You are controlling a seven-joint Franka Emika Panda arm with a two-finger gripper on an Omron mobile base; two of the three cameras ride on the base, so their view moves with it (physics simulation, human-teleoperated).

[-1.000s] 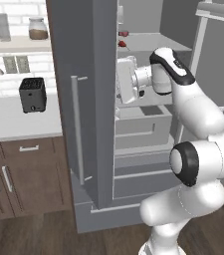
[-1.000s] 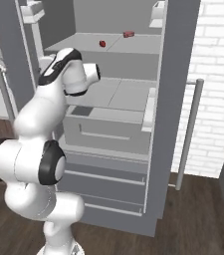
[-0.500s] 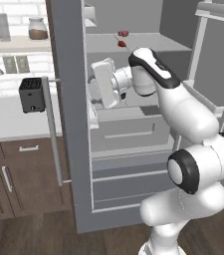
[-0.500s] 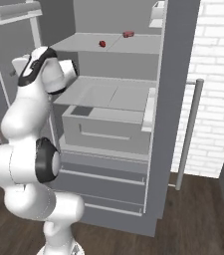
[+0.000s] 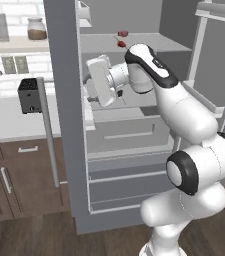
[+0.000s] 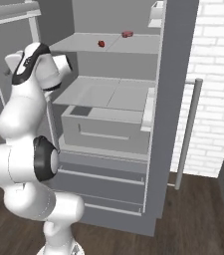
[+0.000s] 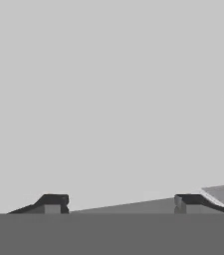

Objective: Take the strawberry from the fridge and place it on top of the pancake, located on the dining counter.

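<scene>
Fridge open, strawberry waiting on the upper shelf

The fridge point(image 6: 118, 149) stands with both doors swung wide so the arm can reach in; the fingers point(image 7: 121, 203), spread well apart and holding nothing, face the inner side of the left door point(image 5: 64, 125). The strawberry point(image 6: 101, 43) sits apart from them, near the middle of the upper shelf point(image 6: 108, 47), beside another small red item point(image 6: 128, 34) further back

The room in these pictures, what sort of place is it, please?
Most likely a home kitchen, computer-rendered. A tall grey fridge stands open with pale shelves and a small red strawberry inside. Beside it are a white counter over brown cabinets, a black toaster, and a white brick wall.
</scene>
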